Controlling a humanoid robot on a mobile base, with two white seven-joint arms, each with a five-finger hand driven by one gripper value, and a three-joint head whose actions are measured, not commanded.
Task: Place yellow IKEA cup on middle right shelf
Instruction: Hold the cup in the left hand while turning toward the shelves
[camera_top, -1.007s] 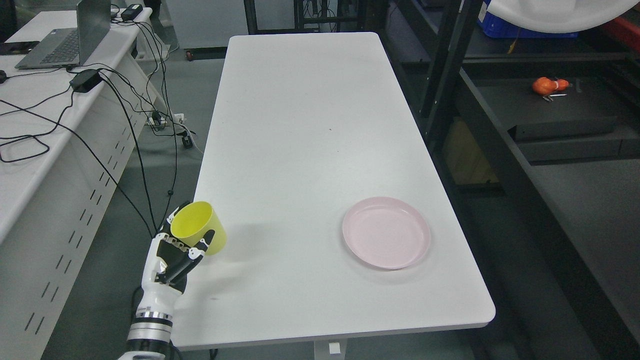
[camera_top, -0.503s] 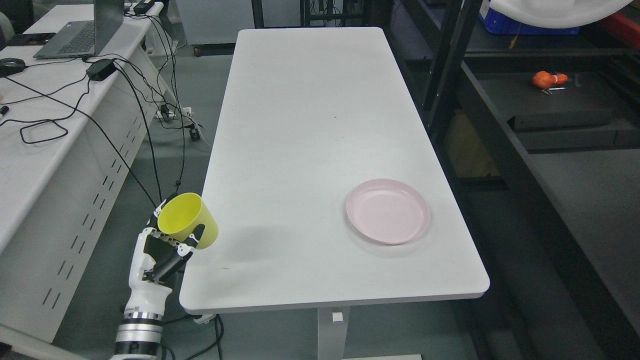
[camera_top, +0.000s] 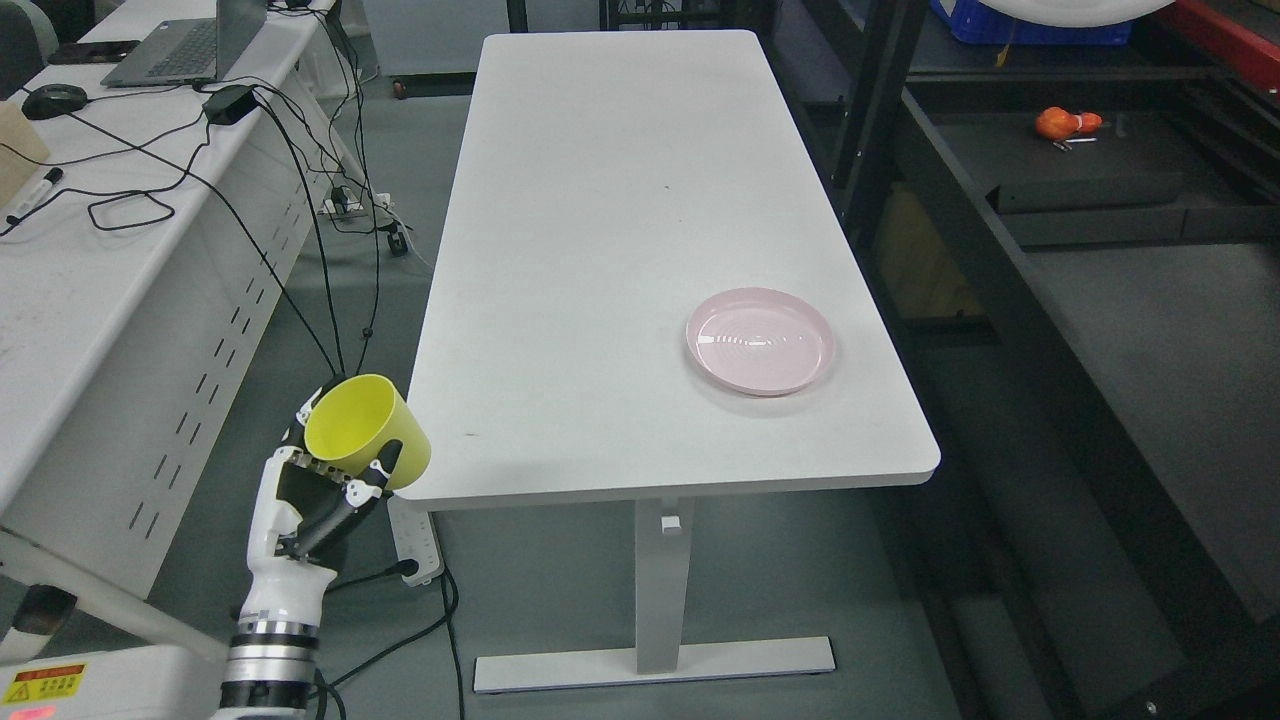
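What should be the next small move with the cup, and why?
Probably carry the cup rightward toward the dark shelf, keeping it lifted. The left hand grips it off the table's near-left corner, the shelf stands far right, and the pink plate lies between.

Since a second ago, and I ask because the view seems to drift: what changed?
The camera backed away: the table now shows its leg and foot, and everything slid up the picture. The left hand keeps its grip on the cup, still by the table's near left corner. The plate has not moved on the table. Nothing was let go.
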